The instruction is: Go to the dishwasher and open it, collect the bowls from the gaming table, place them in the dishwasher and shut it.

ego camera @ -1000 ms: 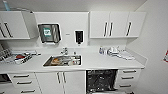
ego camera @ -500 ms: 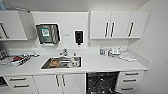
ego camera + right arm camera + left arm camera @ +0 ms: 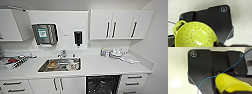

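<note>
The dishwasher [image 3: 103,84] stands open under the counter, right of the sink, showing a dark interior with racks. In the left wrist view a yellow-green bowl [image 3: 230,83] is seen close up, with my left gripper [image 3: 226,92] shut on its rim. In the right wrist view a yellow-green bowl [image 3: 194,35] with small holes and a loop handle is held by my right gripper [image 3: 217,44], a dark finger at its rim. The gaming table is out of view.
A white counter [image 3: 105,65] holds a steel sink [image 3: 60,65] with dishes in it. A dish rack [image 3: 15,61] is at the left and small items [image 3: 117,53] at the right. White cupboard doors and drawers [image 3: 133,83] flank the dishwasher. Wall cabinets [image 3: 117,25] hang above.
The whole head picture has shifted: the counter and sink look larger and sit a little lower, so the camera has come closer to the kitchen unit.
</note>
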You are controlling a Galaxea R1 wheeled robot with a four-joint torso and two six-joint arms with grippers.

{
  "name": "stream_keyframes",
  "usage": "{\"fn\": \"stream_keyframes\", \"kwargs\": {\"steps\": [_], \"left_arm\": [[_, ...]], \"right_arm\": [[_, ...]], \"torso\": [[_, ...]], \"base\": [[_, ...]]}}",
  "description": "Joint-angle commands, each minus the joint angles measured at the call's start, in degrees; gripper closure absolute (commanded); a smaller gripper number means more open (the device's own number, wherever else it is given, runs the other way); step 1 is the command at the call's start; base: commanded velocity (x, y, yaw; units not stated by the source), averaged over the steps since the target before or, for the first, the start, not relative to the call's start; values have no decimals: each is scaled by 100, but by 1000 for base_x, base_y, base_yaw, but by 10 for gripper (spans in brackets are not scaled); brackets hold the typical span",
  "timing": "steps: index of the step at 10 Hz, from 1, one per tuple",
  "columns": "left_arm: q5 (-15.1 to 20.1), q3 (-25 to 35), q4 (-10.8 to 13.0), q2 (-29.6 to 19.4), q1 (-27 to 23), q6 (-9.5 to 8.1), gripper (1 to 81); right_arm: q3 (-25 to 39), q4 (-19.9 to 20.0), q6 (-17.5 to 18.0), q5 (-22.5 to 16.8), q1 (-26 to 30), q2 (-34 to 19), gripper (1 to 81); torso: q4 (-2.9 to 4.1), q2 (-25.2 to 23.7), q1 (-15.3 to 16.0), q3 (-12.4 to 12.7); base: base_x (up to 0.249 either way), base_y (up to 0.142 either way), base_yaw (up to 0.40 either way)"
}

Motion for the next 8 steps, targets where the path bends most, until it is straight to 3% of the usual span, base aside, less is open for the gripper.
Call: {"fn": "stream_keyframes", "kwargs": {"steps": [1,4,8], "left_arm": [[387,20,34,25,-230,44,811],[387,20,26,17,-221,44,811],[387,20,8,17,-221,44,811]], "right_arm": [[9,-34,-18,-276,272,-72,811],[9,-34,-18,-276,289,-72,811],[9,-34,-19,-276,255,-81,811]], "torso": [[0,0,1,0],[0,2,1,0],[0,6,10,0]], "base": [[148,-63,0],[116,-64,0],[0,0,0]]}}
